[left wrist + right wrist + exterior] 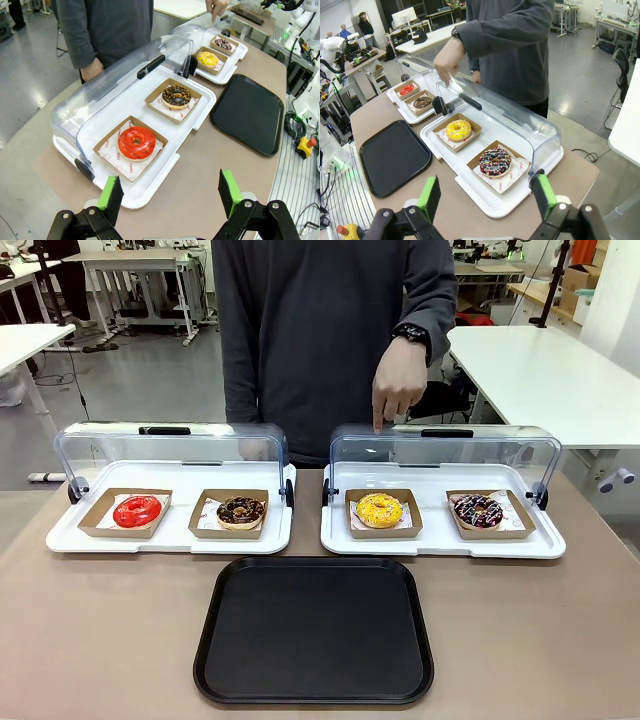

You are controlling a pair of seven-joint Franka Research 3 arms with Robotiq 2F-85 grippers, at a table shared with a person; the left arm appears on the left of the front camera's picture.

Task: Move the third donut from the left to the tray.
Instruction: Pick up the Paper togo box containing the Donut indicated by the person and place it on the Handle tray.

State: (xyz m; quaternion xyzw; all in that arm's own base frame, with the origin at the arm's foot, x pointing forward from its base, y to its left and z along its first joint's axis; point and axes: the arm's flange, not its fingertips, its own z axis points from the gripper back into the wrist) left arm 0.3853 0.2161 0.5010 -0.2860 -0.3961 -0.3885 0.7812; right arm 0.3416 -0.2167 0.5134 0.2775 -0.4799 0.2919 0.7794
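Note:
The third donut from the left (pixel 379 509) has yellow glaze and sits in a brown cardboard holder inside the right white tray, under its raised clear lid. It also appears in the left wrist view (pixel 207 59) and the right wrist view (pixel 458 130). The black tray (pixel 313 630) lies bare in front of the two white trays (pixel 248 111) (pixel 394 155). My left gripper (pixel 170 195) hangs open above the table's left end, near the red donut. My right gripper (pixel 486 196) hangs open over the right end, near the sprinkled chocolate donut. Nothing is between either pair of fingers.
A red donut (pixel 137 510) and a chocolate donut (pixel 241 510) sit in the left white tray (pixel 170 540). A dark sprinkled donut (pixel 478 510) shares the right white tray (pixel 440 543). The person's hand (pixel 397 390) points a finger down at the right lid (pixel 445 445).

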